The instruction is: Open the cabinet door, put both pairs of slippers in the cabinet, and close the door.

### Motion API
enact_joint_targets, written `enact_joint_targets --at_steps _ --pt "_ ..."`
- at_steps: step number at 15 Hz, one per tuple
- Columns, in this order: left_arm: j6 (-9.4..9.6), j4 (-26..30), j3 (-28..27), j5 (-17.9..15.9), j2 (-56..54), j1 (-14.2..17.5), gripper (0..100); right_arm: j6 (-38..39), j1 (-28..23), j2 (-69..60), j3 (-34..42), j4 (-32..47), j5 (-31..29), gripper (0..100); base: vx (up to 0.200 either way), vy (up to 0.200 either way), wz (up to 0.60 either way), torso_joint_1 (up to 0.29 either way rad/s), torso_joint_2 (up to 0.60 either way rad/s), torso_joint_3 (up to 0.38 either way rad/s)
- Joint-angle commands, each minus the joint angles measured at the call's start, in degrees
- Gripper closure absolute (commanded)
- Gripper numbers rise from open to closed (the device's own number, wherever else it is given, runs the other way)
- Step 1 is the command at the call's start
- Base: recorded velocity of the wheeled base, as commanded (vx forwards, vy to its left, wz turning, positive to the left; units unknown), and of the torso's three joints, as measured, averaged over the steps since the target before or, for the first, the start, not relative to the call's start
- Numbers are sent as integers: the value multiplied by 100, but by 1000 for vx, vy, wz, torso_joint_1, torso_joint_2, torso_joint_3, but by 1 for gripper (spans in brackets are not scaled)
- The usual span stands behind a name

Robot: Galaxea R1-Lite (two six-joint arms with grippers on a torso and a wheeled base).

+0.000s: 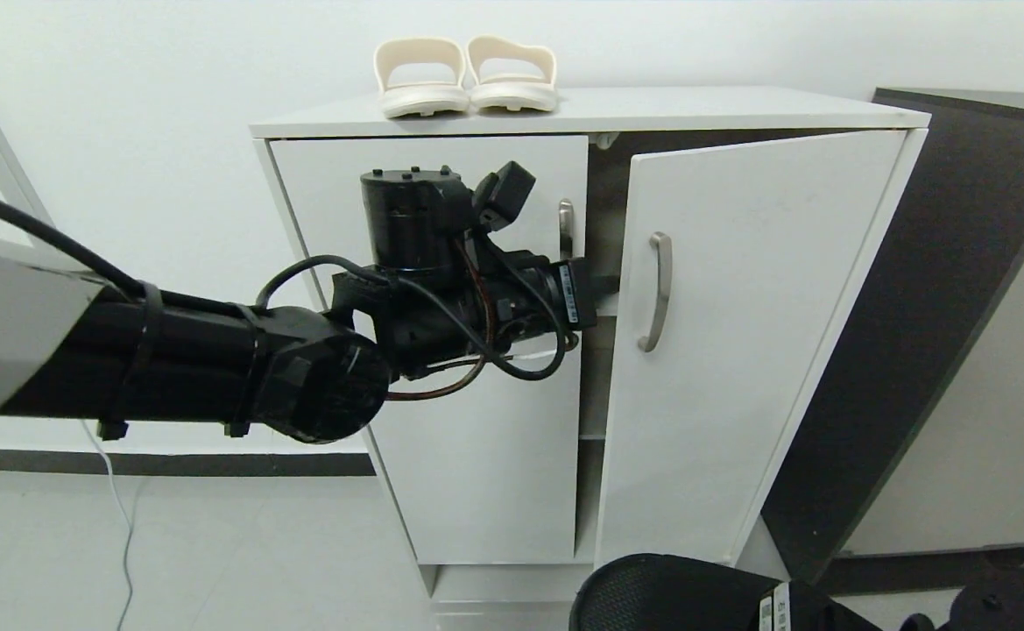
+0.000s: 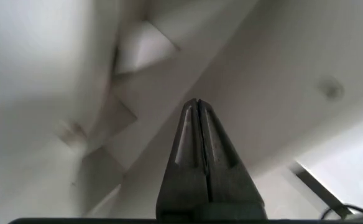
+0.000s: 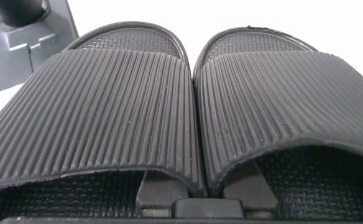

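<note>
The left hand (image 1: 606, 286) pokes into the gap between the two doors of the cabinet (image 1: 739, 109). The left door (image 1: 441, 394) is to its left. The right door (image 1: 739, 368) is to its right and swings out a little. The left door handle (image 1: 566, 228) is just above the hand, and the right door handle (image 1: 657, 291) is just to its right. High above the hand, one pair of slippers (image 1: 466, 77) sits side by side on top of the cabinet. The other pair of slippers (image 3: 194, 106) sits over the right hand (image 3: 203, 191), low in front of the cabinet.

I see my left end effector (image 2: 198, 104), its tips pressed together, with white cabinet panels (image 2: 262, 56) at its twelve o'clock.
</note>
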Motion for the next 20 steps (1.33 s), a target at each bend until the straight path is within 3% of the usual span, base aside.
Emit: enact_joint_targets --at_steps 1,4,7,10,12,13,15,18,19,20 --pt "23 -29 276 5 -116 -352 100 10 88 72 22 -2 2 100 -200 0 0 -7 -2 12" --pt "32 -328 944 155 -626 -1179 100 1 308 37 128 -11 2 100 -200 0 0 -1 2 1" --pt "32 -460 1014 164 -722 -1222 100 1 352 37 137 -20 2 100 -67 0 0 1 1 1" --pt "85 -468 1058 216 -749 -634 100 36 238 107 40 -29 -42 100 0 0 0 0 0 0" --pt "428 -416 1225 682 -1118 -97 100 62 -386 468 -382 -38 -236 100 0 0 0 0 0 0" --pt "498 -424 1401 849 -1294 34 100 124 -571 565 -514 -46 -394 100 0 0 0 0 0 0" --pt "586 -433 2649 1412 -2533 535 100 889 -887 942 -1243 -29 -1299 100 0 0 0 0 0 0" --pt "621 -257 3976 2062 -4264 1142 100 1003 -1169 1382 -1885 -2 -2389 100 0 0 0 0 0 0" --pt "630 24 4301 2370 -4809 1370 100 1038 -1230 1487 -2069 -2 -2723 100 0 0 0 0 0 0" --pt "691 674 4609 2897 -5662 1581 100 1100 -1257 1575 -2245 -2 -3057 100 0 0 0 0 0 0"
